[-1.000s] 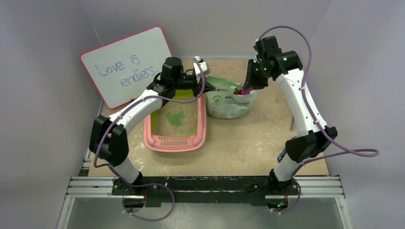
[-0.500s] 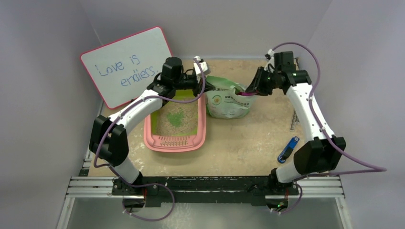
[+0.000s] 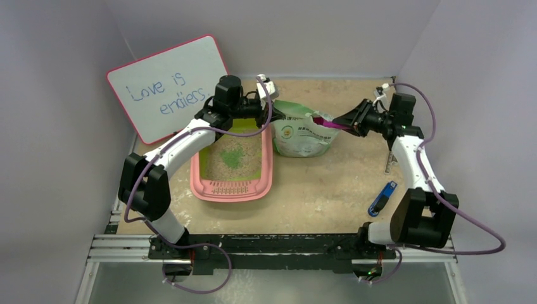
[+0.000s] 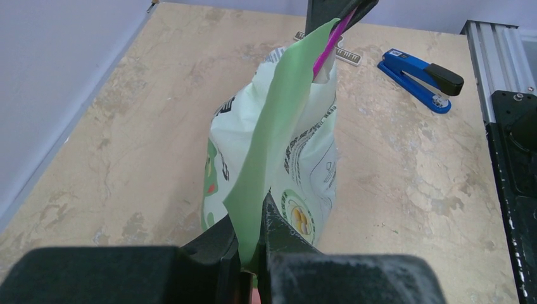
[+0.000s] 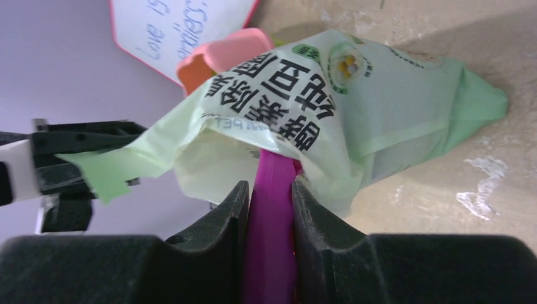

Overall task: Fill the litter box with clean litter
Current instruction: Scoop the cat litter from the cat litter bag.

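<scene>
Gripping magenta scoop (image 5: 271, 253) handle in rt pincer (image 5: 269, 196), clamped tight; blade end hidden inside litter bag (image 3: 301, 136) mouth. Pinching bag's top flap in left pincer (image 4: 253, 244), closed on it, propping mouth open. Next: carry scoop leftward to litter box (image 3: 233, 188), just left of bag, opposite side from rt pincer, long axis near-to-far on table (image 3: 329, 183). Already has beige granules (image 3: 218, 166) plus small patch of clean litter (image 3: 232, 158) mid-tray. Reckon left arm nearer box but tied up w/ bag.
</scene>
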Controlling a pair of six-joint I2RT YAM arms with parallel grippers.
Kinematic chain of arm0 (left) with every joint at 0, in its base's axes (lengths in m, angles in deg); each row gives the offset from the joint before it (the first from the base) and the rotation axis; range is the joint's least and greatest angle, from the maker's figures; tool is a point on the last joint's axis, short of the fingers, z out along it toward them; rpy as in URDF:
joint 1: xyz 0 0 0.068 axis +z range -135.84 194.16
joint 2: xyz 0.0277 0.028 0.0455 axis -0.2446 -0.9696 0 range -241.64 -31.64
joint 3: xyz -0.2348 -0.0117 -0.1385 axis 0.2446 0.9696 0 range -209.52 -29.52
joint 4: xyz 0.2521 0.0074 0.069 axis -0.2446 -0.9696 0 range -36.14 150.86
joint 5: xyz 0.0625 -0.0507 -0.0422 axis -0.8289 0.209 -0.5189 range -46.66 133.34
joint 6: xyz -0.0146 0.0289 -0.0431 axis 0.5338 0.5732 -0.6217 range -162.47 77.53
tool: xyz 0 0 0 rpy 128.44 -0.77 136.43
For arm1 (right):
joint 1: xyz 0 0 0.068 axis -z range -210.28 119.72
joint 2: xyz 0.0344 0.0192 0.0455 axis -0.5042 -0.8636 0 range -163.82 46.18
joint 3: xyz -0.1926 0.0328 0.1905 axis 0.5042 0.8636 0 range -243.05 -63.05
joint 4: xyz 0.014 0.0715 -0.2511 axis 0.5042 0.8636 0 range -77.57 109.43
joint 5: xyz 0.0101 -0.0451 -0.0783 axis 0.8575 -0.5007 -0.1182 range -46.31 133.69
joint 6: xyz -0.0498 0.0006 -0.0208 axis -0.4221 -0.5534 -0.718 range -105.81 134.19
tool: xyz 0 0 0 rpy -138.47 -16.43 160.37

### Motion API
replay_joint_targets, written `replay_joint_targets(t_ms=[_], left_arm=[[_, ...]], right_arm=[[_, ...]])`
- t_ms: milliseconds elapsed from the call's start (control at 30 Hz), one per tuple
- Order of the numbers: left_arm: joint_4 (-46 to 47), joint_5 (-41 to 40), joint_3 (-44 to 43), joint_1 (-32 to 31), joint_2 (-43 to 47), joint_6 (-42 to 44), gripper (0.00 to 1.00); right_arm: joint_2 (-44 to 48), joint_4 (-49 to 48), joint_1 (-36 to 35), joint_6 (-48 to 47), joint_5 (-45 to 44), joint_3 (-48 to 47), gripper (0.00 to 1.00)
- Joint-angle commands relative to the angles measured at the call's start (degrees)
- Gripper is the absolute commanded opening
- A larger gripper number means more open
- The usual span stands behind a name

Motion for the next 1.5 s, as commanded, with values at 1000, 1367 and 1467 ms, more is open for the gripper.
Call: replay_joint_targets(t_ms=[1000, 1367, 1467], left_arm=[[6.92, 0.05, -4.4, 0.23, -0.12, -2.34, 0.0], [7.2, 0.14, -4.54, 0.23, 0.04, -2.76, 0.0], [6.93, 0.26, -4.58, 0.23, 0.14, -2.84, 0.0]], right_arm=[[8.72, -57.95, 16.13, 41.32, 24.18, 25.08, 0.0], [3.49, -94.5, 16.48, 65.06, 21.64, 34.27, 0.0], [5.18, -94.13, 17.64, 65.73, 21.9, 34.69, 0.0]])
